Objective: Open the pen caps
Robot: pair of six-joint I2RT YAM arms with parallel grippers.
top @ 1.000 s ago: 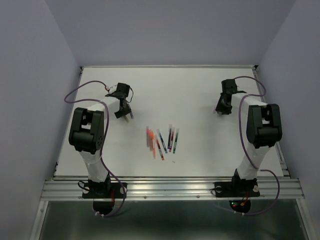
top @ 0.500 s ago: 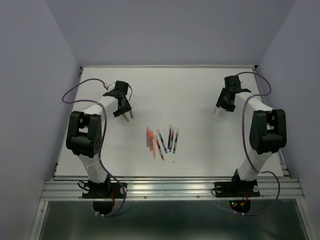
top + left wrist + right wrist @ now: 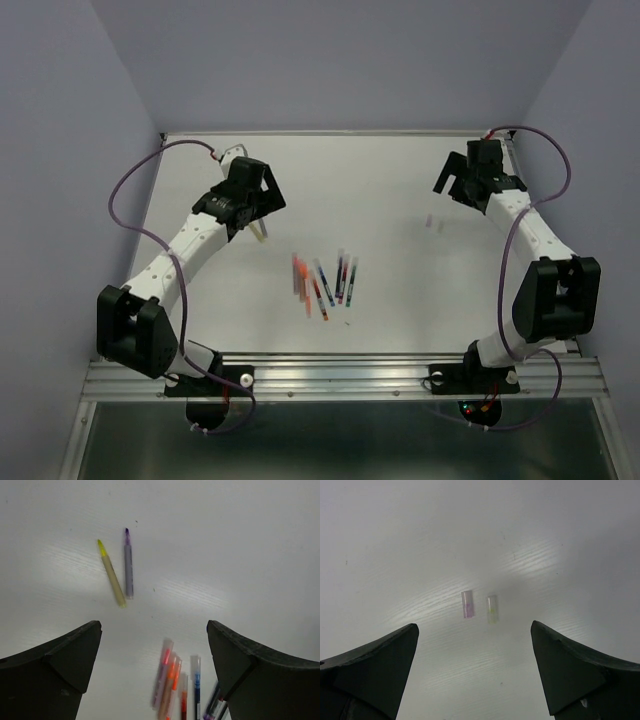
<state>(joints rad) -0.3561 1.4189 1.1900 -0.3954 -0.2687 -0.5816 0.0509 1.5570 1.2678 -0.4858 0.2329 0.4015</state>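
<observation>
Pen caps (image 3: pixel 468 604) | two loose, side by side | translucent, pinkish and yellowish

Yellow pen (image 3: pixel 111 574), purple pen (image 3: pixel 128 565), pinkish cap (image 3: pixel 468 604), yellowish cap (image 3: pixel 492 608), white table (image 3: pixel 250 530)

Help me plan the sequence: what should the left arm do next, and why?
Probably move the open left pincer onto the capped pens nearby: the yellow pen and purple pen already lie uncapped, with two caps set down apart.
</observation>
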